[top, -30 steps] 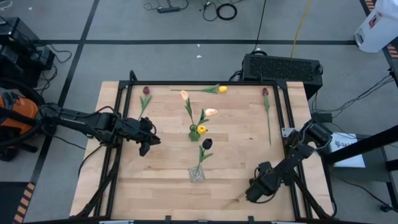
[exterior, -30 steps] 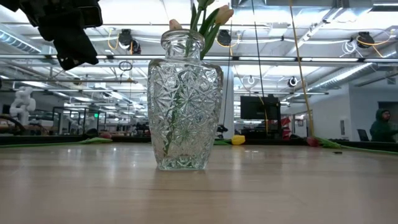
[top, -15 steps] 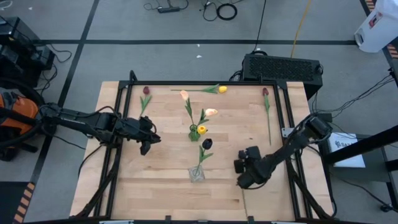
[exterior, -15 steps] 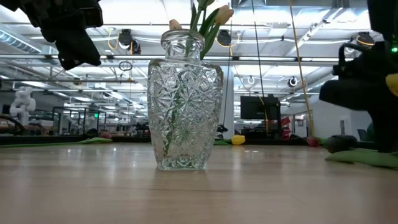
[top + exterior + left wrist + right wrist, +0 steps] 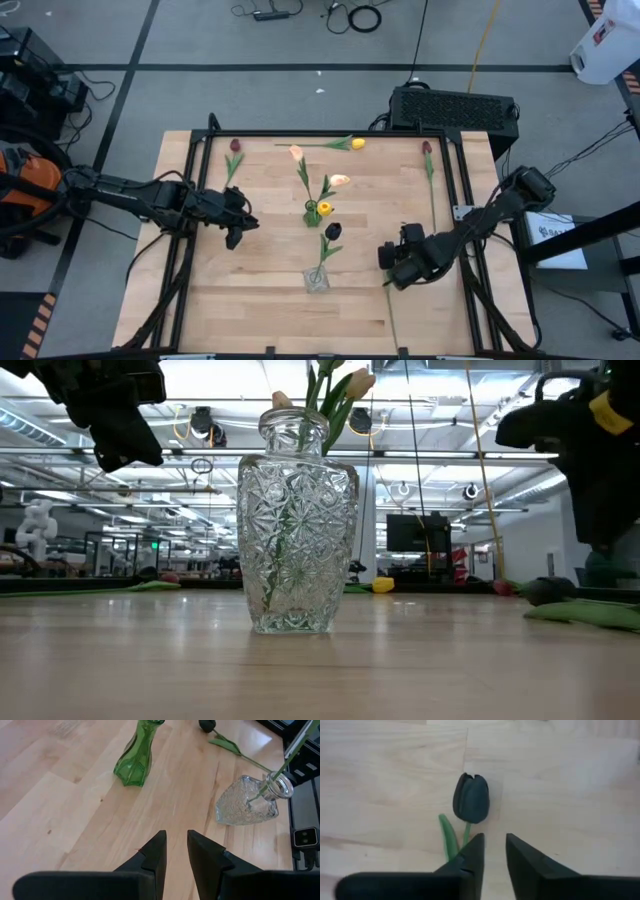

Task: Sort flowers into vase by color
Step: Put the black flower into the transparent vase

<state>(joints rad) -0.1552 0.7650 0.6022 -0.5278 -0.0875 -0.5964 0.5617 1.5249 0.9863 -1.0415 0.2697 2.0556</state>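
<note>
A green vase (image 5: 313,212) near the table's middle holds yellow and peach tulips. A clear cut-glass vase (image 5: 316,280) nearer the front holds one dark tulip (image 5: 333,232). Another dark tulip (image 5: 471,797) lies flat on the wood to the right of the clear vase. Its stem (image 5: 391,315) runs toward the near edge. My right gripper (image 5: 492,847) hangs above this flower, pointing down. It is open by a narrow gap with only bare wood between the fingers. My left gripper (image 5: 238,232) waits open above the left half of the table, empty.
Three loose tulips lie along the far edge: a maroon one (image 5: 234,146), a yellow one (image 5: 357,144) and a red one (image 5: 426,148) with its long stem pointing toward the near edge. Black frame rails (image 5: 188,250) run down both table sides. Bare wood lies left of both vases.
My right gripper has gone from the near right corner toward the far edge and the clear vase, and has risen. A dark tulip that the low view did not show before now lies on the table at that view's right.
</note>
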